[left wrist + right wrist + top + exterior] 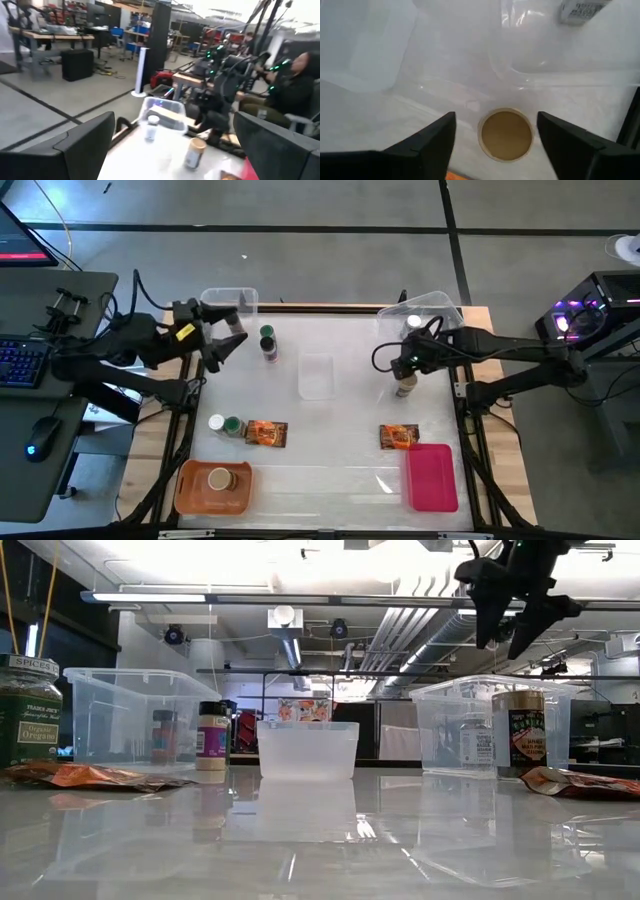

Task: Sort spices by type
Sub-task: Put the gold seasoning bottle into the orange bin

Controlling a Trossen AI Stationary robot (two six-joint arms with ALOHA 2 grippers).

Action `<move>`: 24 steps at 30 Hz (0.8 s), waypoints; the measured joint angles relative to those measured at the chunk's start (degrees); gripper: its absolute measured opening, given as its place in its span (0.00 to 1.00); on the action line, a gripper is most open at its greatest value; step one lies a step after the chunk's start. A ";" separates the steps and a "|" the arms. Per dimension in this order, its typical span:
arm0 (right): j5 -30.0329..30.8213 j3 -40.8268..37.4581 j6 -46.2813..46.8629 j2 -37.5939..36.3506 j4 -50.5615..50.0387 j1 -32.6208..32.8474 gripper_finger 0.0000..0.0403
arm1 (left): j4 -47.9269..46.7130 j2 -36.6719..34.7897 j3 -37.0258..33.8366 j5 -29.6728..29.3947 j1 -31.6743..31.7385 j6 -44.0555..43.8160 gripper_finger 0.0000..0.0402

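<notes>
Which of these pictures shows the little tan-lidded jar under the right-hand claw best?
The right wrist view: the tan-lidded jar sits centred below the open right gripper, lid filling the gap. The high view shows it small, partly under the arm. The low view shows its labelled side. The left wrist view shows it blurred.

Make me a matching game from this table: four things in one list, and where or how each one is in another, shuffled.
Things:
1. upright white-lidded jar
2. right pincer
3. right-hand foil packet
4. upright green-lidded jar

Places or states:
a. lying next to the pink tray
b. inside the right-hand clear tub
c. open, straight above a tan-lidded jar
d. standing on the table near the left-hand clear tub

Pairs: 1-b, 2-c, 3-a, 4-d
</notes>
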 joint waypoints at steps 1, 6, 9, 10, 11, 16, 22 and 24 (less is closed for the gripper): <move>-0.62 0.04 -0.04 0.47 -0.11 0.00 0.75 | -0.66 -0.56 0.00 0.00 0.49 0.33 0.98; -5.86 0.04 -0.41 3.35 -0.34 0.02 0.94 | -2.15 -4.74 0.00 -0.02 3.08 2.35 0.98; -9.30 0.04 3.20 4.34 0.25 0.02 0.98 | -2.22 -7.35 0.01 0.23 4.18 2.78 0.98; -9.58 0.04 4.49 4.62 0.54 0.06 0.99 | -2.18 -8.12 0.04 0.40 4.47 2.79 0.98; -9.21 0.04 5.10 4.79 0.84 0.07 0.99 | -2.17 -8.83 0.04 0.48 4.68 2.83 0.98; -9.16 0.04 2.49 5.22 2.41 -1.14 0.99 | -2.59 -10.94 0.04 0.61 4.93 2.82 0.98; -6.85 0.04 10.99 6.05 -6.46 -2.71 0.99 | -3.53 -10.92 0.04 0.66 4.93 2.24 0.98; -5.51 0.04 11.87 6.58 -7.06 -2.99 0.99 | -3.49 -10.55 0.04 0.66 4.91 2.27 0.98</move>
